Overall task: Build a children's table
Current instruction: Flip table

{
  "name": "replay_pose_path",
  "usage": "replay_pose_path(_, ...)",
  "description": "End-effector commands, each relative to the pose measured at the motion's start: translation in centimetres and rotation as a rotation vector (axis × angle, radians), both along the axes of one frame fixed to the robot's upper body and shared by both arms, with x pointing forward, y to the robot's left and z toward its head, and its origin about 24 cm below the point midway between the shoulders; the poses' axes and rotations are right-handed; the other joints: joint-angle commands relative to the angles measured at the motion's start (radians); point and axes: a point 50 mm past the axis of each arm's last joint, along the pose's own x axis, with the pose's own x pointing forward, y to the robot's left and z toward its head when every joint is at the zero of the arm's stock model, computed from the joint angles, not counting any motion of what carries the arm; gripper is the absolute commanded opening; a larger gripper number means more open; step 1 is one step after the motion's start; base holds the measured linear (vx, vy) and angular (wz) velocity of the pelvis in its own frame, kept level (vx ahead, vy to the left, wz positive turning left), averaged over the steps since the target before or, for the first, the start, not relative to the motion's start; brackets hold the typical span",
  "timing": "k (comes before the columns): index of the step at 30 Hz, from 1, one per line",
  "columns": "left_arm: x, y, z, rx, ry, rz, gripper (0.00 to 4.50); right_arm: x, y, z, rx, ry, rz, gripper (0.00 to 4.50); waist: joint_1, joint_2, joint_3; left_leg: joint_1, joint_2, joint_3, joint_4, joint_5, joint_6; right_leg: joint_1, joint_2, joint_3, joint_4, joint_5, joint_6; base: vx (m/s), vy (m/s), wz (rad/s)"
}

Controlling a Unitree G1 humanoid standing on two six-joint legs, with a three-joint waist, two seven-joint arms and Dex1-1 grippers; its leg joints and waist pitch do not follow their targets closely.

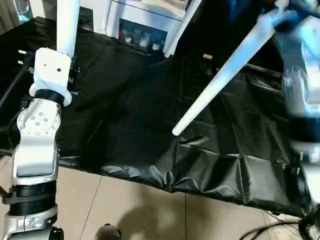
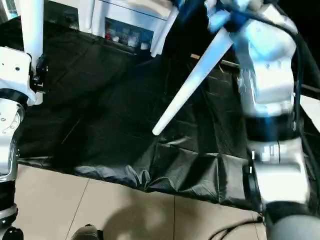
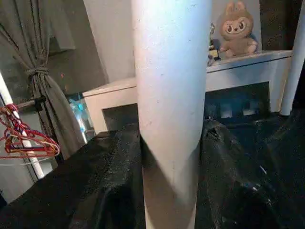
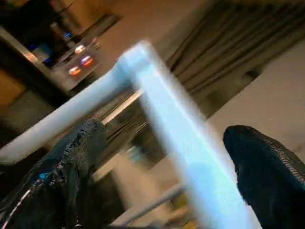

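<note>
The table's frame, already joined, stands over a black sheet [image 1: 125, 120]: one white leg [image 1: 67, 22] rises upright from the left gripper [image 3: 169, 191], whose fingers [image 3: 119, 181] close on it from both sides, near the sheet's far left edge. A second leg [image 1: 225, 72] slants down across the sheet's middle, its foot standing on the plastic, its upper end up by the right gripper [image 4: 167, 162]. That gripper's fingers [image 4: 76, 157] stand wide apart with a white bar of the table between them, touching neither. The legs look already fitted; next, the right gripper likely needs to grasp the slanted leg. A white cabinet [image 1: 145, 20] stands beyond the sheet. No brand, label or writing can be read.
</note>
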Motion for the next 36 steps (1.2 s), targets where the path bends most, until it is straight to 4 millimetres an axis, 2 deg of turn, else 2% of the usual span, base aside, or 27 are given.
replay_pose_path(1,0.1,-0.8,0.6,0.038,-0.02,-0.033,1.59,-0.1,0.7,-6.4,-0.11,0.316,0.056,4.5,-0.007,0.048,-0.062,0.057,0.095,-0.061,-0.097,-0.321,-0.109,0.012,-0.116,0.075,-0.085,-0.128,-0.086,0.0,0.0,0.0)
replay_pose_path(2,0.1,-0.8,0.6,0.038,-0.02,-0.033,1.59,-0.1,0.7,-6.4,-0.11,0.316,0.056,4.5,-0.007,0.049,-0.062,0.055,0.095,-0.063,-0.099,-0.329,-0.11,0.015,-0.119,0.075,-0.088,-0.141,-0.086,0.0,0.0,0.0)
replay_pose_path(3,0.1,-0.8,0.6,0.041,-0.019,-0.035,1.59,-0.2,0.6,-9.2,-0.153,0.415,0.035,4.5,-0.008,0.048,-0.064,0.055,0.096,-0.065,-0.098,-0.343,-0.115,0.016,-0.122,0.073,-0.089,-0.16,-0.089,0.0,0.0,0.0)
replay_pose_path(4,0.2,-0.8,0.6,0.044,-0.018,-0.039,1.59,-0.4,0.4,-11.1,-0.181,0.485,0.018,4.5,-0.007,0.053,-0.067,0.056,0.097,-0.066,-0.098,-0.344,-0.127,0.015,-0.122,0.072,-0.089,-0.164,-0.093,0.0,0.0,0.0)
replay_pose_path(5,0.2,-0.8,0.6,0.044,-0.018,-0.039,1.59,-0.4,0.4,-11.1,-0.181,0.485,0.018,4.5,-0.007,0.053,-0.067,0.056,0.097,-0.066,-0.098,-0.344,-0.127,0.015,-0.122,0.072,-0.089,-0.164,-0.093,0.0,0.0,0.0)
replay_pose_path(6,0.3,-0.9,0.6,0.047,-0.017,-0.043,1.59,-0.7,-0.1,-13.9,-0.182,0.613,-0.014,4.5,-0.011,0.045,-0.067,0.056,0.097,-0.068,-0.097,-0.368,-0.134,0.016,-0.124,0.071,-0.091,-0.19,-0.097,0.0,0.0,0.0)
replay_pose_path(8,0.4,-0.9,0.5,0.047,-0.013,-0.046,1.59,-1.1,-1.0,-17.0,-0.192,0.721,-0.073,4.5,-0.007,0.051,-0.063,0.057,0.097,-0.066,-0.097,-0.373,-0.133,0.011,-0.127,0.074,-0.096,-0.199,-0.101,0.0,0.0,0.0)
replay_pose_path(9,0.4,-0.9,0.5,0.047,-0.012,-0.047,1.59,-1.2,-1.2,-17.5,-0.195,0.741,-0.084,4.5,-0.007,0.056,-0.064,0.055,0.096,-0.067,-0.097,-0.368,-0.133,0.014,-0.128,0.075,-0.096,-0.197,-0.105,0.0,0.0,0.0)
replay_pose_path(10,0.4,-1.0,0.4,0.048,-0.01,-0.05,1.59,-1.6,-1.6,-18.9,-0.213,0.796,-0.12,4.5,-0.009,0.052,-0.064,0.054,0.097,-0.067,-0.097,-0.369,-0.132,0.015,-0.127,0.074,-0.097,-0.199,-0.105,0.0,0.0,0.0)
replay_pose_path(11,0.4,-1.0,0.4,0.049,-0.01,-0.051,1.59,-1.6,-1.7,-19.2,-0.219,0.808,-0.129,4.5,-0.008,0.052,-0.063,0.054,0.098,-0.068,-0.098,-0.372,-0.133,0.015,-0.128,0.074,-0.098,-0.203,-0.105,0.0,0.0,0.0)
replay_pose_path(12,0.4,-1.0,0.4,0.051,-0.008,-0.054,1.59,-2.0,-2.2,-20.4,-0.243,0.867,-0.164,4.5,-0.008,0.055,-0.062,0.057,0.098,-0.069,-0.097,-0.386,-0.136,0.012,-0.127,0.073,-0.098,-0.213,-0.107,0.0,0.0,0.0)
replay_pose_path(13,0.4,-1.1,0.4,0.051,-0.008,-0.056,1.59,-2.3,-2.5,-21.2,-0.253,0.906,-0.186,4.5,-0.009,0.054,-0.061,0.057,0.098,-0.069,-0.099,-0.396,-0.138,0.013,-0.126,0.072,-0.1,-0.22,-0.107,0.0,0.0,0.0)
replay_pose_path(15,0.4,-1.1,0.4,0.053,-0.007,-0.058,1.59,-2.5,-3.1,-22.1,-0.245,0.967,-0.235,4.5,-0.01,0.053,-0.06,0.058,0.098,-0.071,-0.099,-0.412,-0.139,0.012,-0.128,0.073,-0.101,-0.237,-0.104,0.0,0.0,0.0)
replay_pose_path(17,0.4,-1.1,0.4,0.054,-0.007,-0.059,1.59,-2.4,-3.6,-22.7,-0.234,0.998,-0.292,4.5,-0.011,0.053,-0.06,0.057,0.098,-0.072,-0.098,-0.419,-0.14,0.012,-0.131,0.073,-0.104,-0.258,-0.103,0.0,0.0,0.0)
replay_pose_path(19,0.4,-1.1,0.4,0.057,-0.008,-0.059,1.59,-1.8,-4.3,-22.9,-0.201,1.006,-0.379,4.5,-0.011,0.052,-0.058,0.061,0.098,-0.072,-0.097,-0.426,-0.145,0.006,-0.131,0.073,-0.106,-0.278,-0.102,0.0,0.0,0.0)
replay_pose_path(22,0.4,-1.0,0.3,0.058,-0.006,-0.06,1.59,-0.3,-4.5,-22.0,-0.078,0.94,-0.446,4.5,-0.015,0.052,-0.061,0.058,0.097,-0.073,-0.096,-0.438,-0.155,0.005,-0.135,0.072,-0.103,-0.28,-0.107,0.0,0.0,0.0)
replay_pose_path(23,0.4,-1.0,0.3,0.058,-0.006,-0.06,1.59,-0.3,-4.5,-22.0,-0.078,0.94,-0.446,4.5,-0.015,0.052,-0.061,0.058,0.097,-0.073,-0.096,-0.438,-0.155,0.005,-0.135,0.072,-0.103,-0.28,-0.107,0.0,0.0,0.0)
replay_pose_path(24,0.4,-1.0,0.2,0.057,-0.004,-0.061,1.59,0.2,-4.2,-21.4,0.0,0.9,-0.433,4.5,-0.015,0.052,-0.061,0.059,0.097,-0.074,-0.097,-0.439,-0.158,0.007,-0.132,0.07,-0.103,-0.277,-0.105,0.0,0.0,0.0)
replay_pose_path(25,0.4,-1.1,0.1,0.055,-0.003,-0.063,1.59,0.6,-3.9,-20.8,0.086,0.885,-0.399,4.5,-0.016,0.055,-0.062,0.062,0.098,-0.071,-0.096,-0.448,-0.158,0.0,-0.134,0.073,-0.102,-0.26,-0.109,0.0,0.0,0.0)
replay_pose_path(26,0.4,-1.1,-0.1,0.054,0.001,-0.065,1.59,1.0,-3.6,-20.6,0.116,0.862,-0.376,4.5,-0.016,0.057,-0.063,0.062,0.098,-0.073,-0.096,-0.457,-0.158,0.002,-0.135,0.071,-0.101,-0.257,-0.113,0.0,0.0,0.0)
replay_pose_path(28,0.4,-1.1,-0.3,0.054,0.005,-0.069,1.59,1.4,-3.0,-20.5,0.125,0.842,-0.355,4.5,-0.015,0.059,-0.064,0.063,0.098,-0.07,-0.098,-0.427,-0.156,0.003,-0.127,0.071,-0.094,-0.206,-0.118,0.0,0.0,0.0)
replay_pose_path(30,0.4,-1.2,-0.6,0.053,0.014,-0.076,1.59,2.5,-2.5,-20.4,0.165,0.831,-0.356,4.5,-0.017,0.058,-0.066,0.062,0.097,-0.066,-0.097,-0.41,-0.158,0.002,-0.127,0.071,-0.088,-0.176,-0.127,0.0,0.0,0.0)
replay_pose_path(31,0.3,-1.2,-0.8,0.055,0.017,-0.079,1.59,2.8,-2.4,-20.5,0.182,0.835,-0.356,4.5,-0.017,0.059,-0.066,0.059,0.095,-0.065,-0.098,-0.393,-0.155,0.007,-0.126,0.072,-0.088,-0.168,-0.128,0.0,0.0,0.0)
replay_pose_path(32,0.4,-1.2,-0.8,0.055,0.019,-0.08,1.59,3.3,-2.4,-20.5,0.183,0.828,-0.372,4.5,-0.013,0.07,-0.065,0.06,0.095,-0.066,-0.098,-0.394,-0.155,0.007,-0.127,0.072,-0.088,-0.17,-0.128,0.0,0.0,0.0)
replay_pose_path(33,0.4,-1.3,-1.0,0.055,0.022,-0.083,1.59,3.7,-2.2,-20.5,0.195,0.831,-0.369,4.32,-0.015,0.064,-0.067,0.061,0.095,-0.063,-0.097,-0.391,-0.154,0.006,-0.126,0.072,-0.088,-0.164,-0.13,0.0,0.0,0.0)
replay_pose_path(35,0.4,-1.3,-1.2,0.057,0.028,-0.087,1.59,4.5,-2.1,-20.6,0.221,0.839,-0.371,4.14,-0.015,0.063,-0.064,0.06,0.095,-0.063,-0.097,-0.404,-0.154,0.007,-0.128,0.072,-0.089,-0.187,-0.139,0.0,0.0,0.0)
replay_pose_path(36,0.4,-1.3,-1.3,0.057,0.029,-0.087,1.59,4.6,-2.1,-20.7,0.227,0.845,-0.364,4.11,-0.013,0.066,-0.065,0.063,0.095,-0.063,-0.096,-0.407,-0.155,0.006,-0.128,0.071,-0.089,-0.191,-0.14,0.0,0.0,0.0)
